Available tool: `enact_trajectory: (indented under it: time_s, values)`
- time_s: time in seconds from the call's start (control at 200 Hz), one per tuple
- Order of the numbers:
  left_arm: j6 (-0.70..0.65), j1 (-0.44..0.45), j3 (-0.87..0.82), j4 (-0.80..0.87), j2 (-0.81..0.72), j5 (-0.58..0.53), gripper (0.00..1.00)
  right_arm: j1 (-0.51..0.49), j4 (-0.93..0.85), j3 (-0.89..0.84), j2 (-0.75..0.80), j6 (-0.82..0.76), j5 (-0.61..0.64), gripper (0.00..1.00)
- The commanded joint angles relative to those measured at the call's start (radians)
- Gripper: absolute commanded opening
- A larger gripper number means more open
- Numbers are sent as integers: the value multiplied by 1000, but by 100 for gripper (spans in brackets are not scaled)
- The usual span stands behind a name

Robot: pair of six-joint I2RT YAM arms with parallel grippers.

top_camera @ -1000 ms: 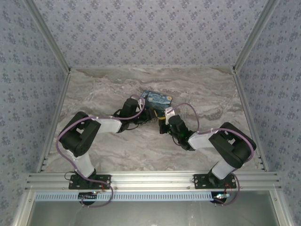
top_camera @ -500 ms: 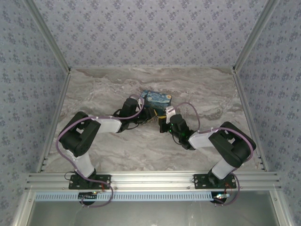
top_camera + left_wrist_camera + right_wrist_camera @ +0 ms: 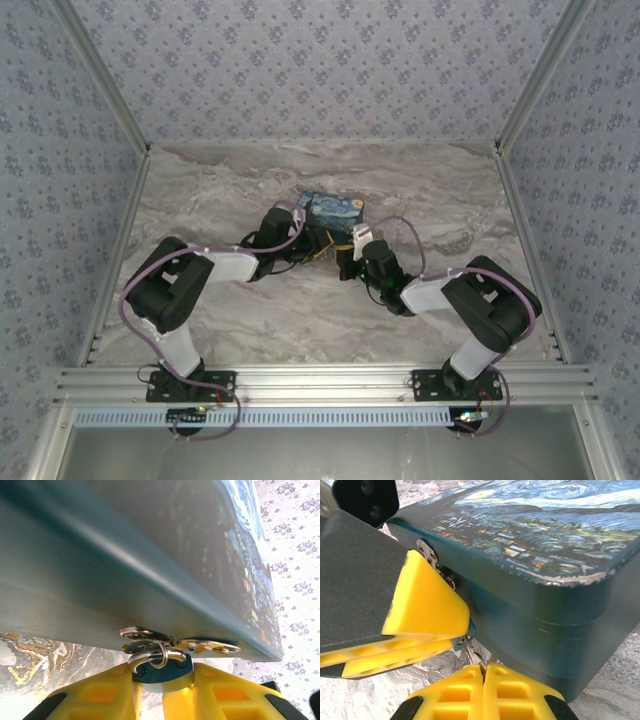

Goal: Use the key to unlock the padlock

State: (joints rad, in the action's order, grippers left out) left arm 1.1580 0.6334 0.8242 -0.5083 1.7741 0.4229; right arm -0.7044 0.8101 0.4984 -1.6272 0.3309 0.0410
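Observation:
The small blue padlock (image 3: 161,672) sits between the yellow fingers (image 3: 100,692) of my left gripper (image 3: 163,681), which is shut on its body. Its silver shackle (image 3: 150,656) passes through the metal hasp (image 3: 150,636) on the front of the starry-night box (image 3: 335,210). My right gripper (image 3: 484,670) is shut on the key (image 3: 476,656), a thin metal sliver. The key's tip reaches up to the keyhole in the padlock's bottom (image 3: 463,641). In the top view both grippers meet just in front of the box, left gripper (image 3: 318,250) and right gripper (image 3: 346,262).
The box rests on the marble-patterned table (image 3: 300,310) near its middle back. Patterned walls (image 3: 320,70) enclose the table on three sides. An aluminium rail (image 3: 320,380) runs along the near edge by the arm bases.
The right arm's wrist and forearm have shifted slightly to the right while still holding the key at the padlock. The left arm has stayed put.

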Motion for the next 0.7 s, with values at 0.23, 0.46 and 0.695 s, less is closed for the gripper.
enact_trajectory:
  time_s: [0.23, 0.46, 0.695]
  values:
    - [26, 18, 57, 35, -54, 89, 29, -4, 32, 60, 4, -92, 20, 0]
    - [37, 19, 56, 37, -53, 95, 29, 18, 40, 83, 5, -91, -28, 0]
    - [52, 17, 57, 30, -47, 103, 29, 52, 75, 98, 16, -53, -83, 0]
